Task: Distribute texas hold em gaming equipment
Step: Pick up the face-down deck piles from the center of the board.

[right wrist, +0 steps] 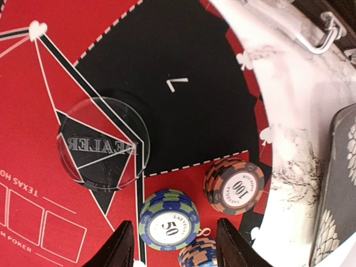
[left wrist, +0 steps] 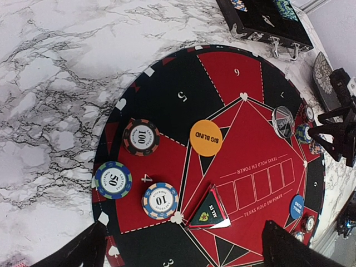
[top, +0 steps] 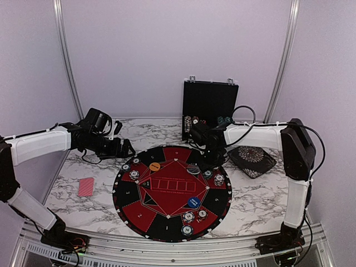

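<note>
Top view first: count three button discs on the mat [top: 169, 192]: orange disc [top: 154, 166], clear disc [top: 193, 169], blue disc [top: 194, 202]. Count poker chips [top: 134, 174] in three clusters at ten, two and five o'clock, plus one red-backed card [top: 86, 187] off the mat at nine. Left wrist next: find the left gripper [left wrist: 184, 239] gaping, gripping nothing, above three chips. Right wrist now: find the right gripper [right wrist: 175, 239] half-spread astride seat eight's three chips, clamped on none. Likely mid-deal; next, lift clear, fetch chips for the bare seats.
</note>
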### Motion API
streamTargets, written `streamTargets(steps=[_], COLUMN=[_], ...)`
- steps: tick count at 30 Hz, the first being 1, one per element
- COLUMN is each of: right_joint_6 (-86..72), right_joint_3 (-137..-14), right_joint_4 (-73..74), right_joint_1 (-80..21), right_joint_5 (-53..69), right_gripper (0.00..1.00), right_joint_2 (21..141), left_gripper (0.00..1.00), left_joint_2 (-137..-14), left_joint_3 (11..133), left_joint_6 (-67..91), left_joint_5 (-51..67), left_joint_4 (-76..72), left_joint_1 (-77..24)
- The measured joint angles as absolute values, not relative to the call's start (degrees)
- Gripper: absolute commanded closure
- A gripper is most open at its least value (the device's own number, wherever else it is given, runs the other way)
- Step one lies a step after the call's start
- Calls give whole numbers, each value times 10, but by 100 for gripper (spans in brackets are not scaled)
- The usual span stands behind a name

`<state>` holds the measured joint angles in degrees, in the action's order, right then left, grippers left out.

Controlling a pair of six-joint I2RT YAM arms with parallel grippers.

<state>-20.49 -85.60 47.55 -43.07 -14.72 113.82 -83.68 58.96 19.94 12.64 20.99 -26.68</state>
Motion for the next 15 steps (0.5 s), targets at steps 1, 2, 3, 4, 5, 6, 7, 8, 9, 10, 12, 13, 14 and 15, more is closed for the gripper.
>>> streamTargets(steps=[1,2,3,4,5,6,7,8,9,10,12,13,14,15], right_joint_6=[-204,-203,-202,-201,-198,-197,-194,-194,-192,-189,-183,-179,-176,-172], right_joint_3=[-859,-864,-869,-874,-880,-888,-896,-903,-911,-918,-931,-937,-943,-947], right_joint_4=[477,481,482,484,485,486,487,486,485,484,479,473,468,462], right_joint_1=[-431,-431,-431,-431,-431,-431,-431,-431,-431,-431,-430,-430,-430,-430], right_joint_5=[-148,-149,-151,-153,-155,-158,-161,-162,-165,-169,-174,-176,-178,-178], right_gripper=[51,49,47,45,43,40,37,34,31,27,20,15,10,6], right_joint_2=[1136,1133,1129,1126,1122,1118,1114,1112,1108,1105,1097,1094,1090,1087], left_gripper=[1,1,1,1,1,1,1,1,1,1,1,1,1,1], left_joint_2=[-837,-837,-837,-837,-837,-837,-837,-837,-837,-837,-837,-837,-837,-836], left_joint_3=[590,590,590,590,590,590,590,590,590,590,590,590,590,590], left_joint_6=[200,200,200,201,202,203,204,204,204,204,206,207,208,210], left_joint_5=[126,126,126,126,126,126,126,125,124,123,117,114,110,104], left_joint_4=[210,210,209,209,209,209,209,209,209,209,209,209,209,209], left_joint_1=[-267,-267,-267,-267,-267,-267,-267,-267,-267,-267,-267,-267,-267,-267])
